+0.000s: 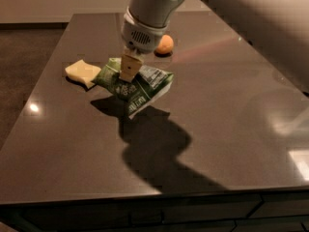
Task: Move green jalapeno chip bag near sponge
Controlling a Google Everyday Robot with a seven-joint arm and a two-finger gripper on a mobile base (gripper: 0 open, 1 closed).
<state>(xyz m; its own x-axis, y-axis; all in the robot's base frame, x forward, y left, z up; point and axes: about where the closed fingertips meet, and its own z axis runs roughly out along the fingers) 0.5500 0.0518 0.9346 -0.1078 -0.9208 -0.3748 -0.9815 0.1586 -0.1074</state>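
The green jalapeno chip bag (137, 86) is crumpled, with white and black print. It hangs lifted off the dark table, its shadow below it. My gripper (128, 73) comes down from above and is shut on the bag's upper middle. The pale yellow wavy-edged sponge (82, 72) lies flat on the table just left of the bag; the bag's left corner is next to it, almost touching.
A small orange ball (164, 45) sits on the dark table (231, 129) behind the arm. The table's left edge runs close to the sponge, and its front edge is near the bottom of the view. Drawers show below the front edge.
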